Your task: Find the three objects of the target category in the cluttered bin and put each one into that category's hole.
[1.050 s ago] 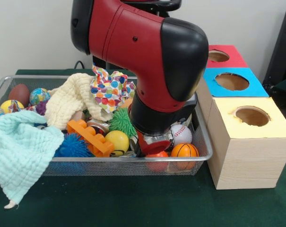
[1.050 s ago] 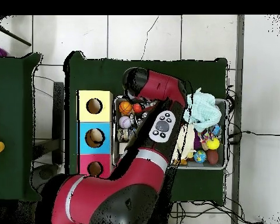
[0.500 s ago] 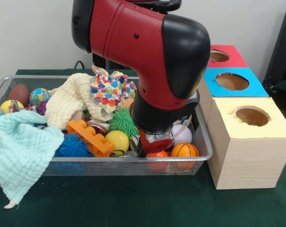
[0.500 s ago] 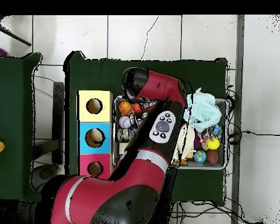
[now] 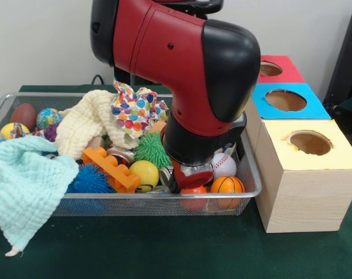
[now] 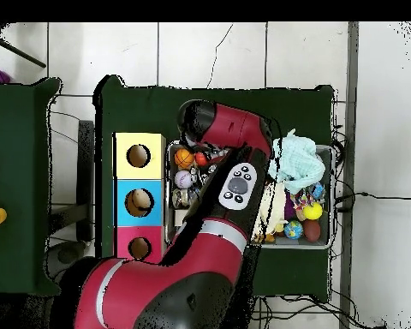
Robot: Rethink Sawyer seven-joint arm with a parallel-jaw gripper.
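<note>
Red and black arm's gripper (image 5: 190, 179) reaches low into the wire mesh bin (image 5: 249, 168), just above a small red-orange ball (image 5: 193, 190) beside the orange basketball (image 5: 227, 185); finger state cannot be told.

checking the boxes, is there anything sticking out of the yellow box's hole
No, the yellow box shows an open round hole on top with nothing poking out of it.
</note>
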